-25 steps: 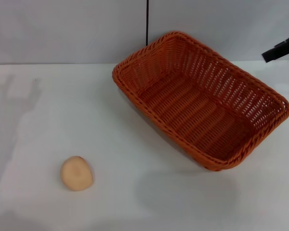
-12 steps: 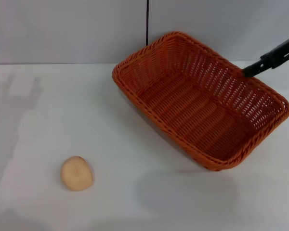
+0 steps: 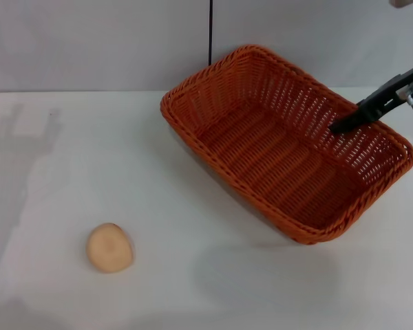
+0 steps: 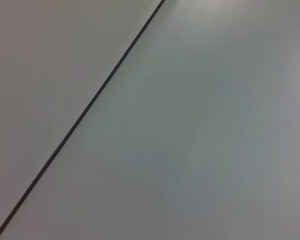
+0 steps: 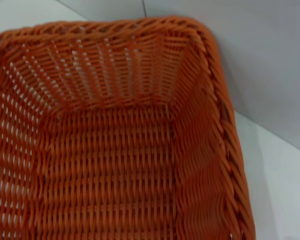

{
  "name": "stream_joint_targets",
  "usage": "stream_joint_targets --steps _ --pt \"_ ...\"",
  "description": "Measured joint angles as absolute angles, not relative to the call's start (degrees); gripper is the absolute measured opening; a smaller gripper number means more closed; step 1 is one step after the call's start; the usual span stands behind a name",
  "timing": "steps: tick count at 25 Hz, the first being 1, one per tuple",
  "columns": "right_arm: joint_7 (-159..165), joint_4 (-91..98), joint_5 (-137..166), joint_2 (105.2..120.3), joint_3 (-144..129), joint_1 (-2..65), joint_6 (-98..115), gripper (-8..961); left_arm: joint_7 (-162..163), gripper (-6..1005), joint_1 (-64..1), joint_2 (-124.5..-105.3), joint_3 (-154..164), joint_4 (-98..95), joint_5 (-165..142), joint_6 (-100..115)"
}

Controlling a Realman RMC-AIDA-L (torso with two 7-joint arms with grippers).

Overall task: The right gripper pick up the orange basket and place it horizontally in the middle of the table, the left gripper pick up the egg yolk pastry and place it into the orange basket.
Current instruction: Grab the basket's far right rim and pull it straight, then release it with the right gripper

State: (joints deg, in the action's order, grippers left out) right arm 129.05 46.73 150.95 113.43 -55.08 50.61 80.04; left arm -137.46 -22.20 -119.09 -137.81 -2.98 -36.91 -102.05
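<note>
The orange basket point(image 3: 282, 141) sits at an angle on the right half of the white table point(image 3: 89, 158), empty inside. My right gripper point(image 3: 341, 126) comes in from the right edge of the head view and reaches over the basket's far right rim, its tip above the inner wall. The right wrist view looks down into the orange basket point(image 5: 105, 150), showing its woven floor and one corner. The egg yolk pastry point(image 3: 110, 247) lies alone on the table at the near left, far from both the basket and the right gripper. The left gripper is out of view.
A grey wall with a thin black vertical seam point(image 3: 210, 34) stands behind the table. The left wrist view shows only that wall and the seam point(image 4: 85, 112). Shadows fall on the table's left side.
The right gripper has moved in from the far right edge, down and to the left, until it reaches over the basket's far right rim. Basket and pastry have not moved.
</note>
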Motion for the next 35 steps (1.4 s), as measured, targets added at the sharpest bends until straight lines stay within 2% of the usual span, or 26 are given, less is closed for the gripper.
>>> stream_joint_targets --steps 8,14,22,29,35 --pt "129.7 46.9 153.0 113.92 -55.8 50.5 79.2 739 -137.5 844 -22.8 -119.09 -137.8 -3.0 -36.9 -101.5" --pt "129.7 50.7 152.2 114.70 -55.3 49.1 80.5 500 -137.5 844 -23.2 -119.09 -137.8 -3.0 -36.9 -100.4" --pt "129.5 50.5 152.0 115.09 -55.7 49.5 82.4 267 -137.5 844 -23.3 -119.08 -138.1 -3.0 -36.9 -100.3" --pt "129.2 51.1 150.4 115.05 -55.1 49.1 82.9 216 -137.5 844 -23.4 -119.00 -138.3 -3.0 -36.8 -99.8" --pt "128.4 51.4 143.6 113.62 -55.0 47.9 84.1 204 -137.5 843 -23.4 -119.00 -138.4 -3.0 -36.8 -99.6"
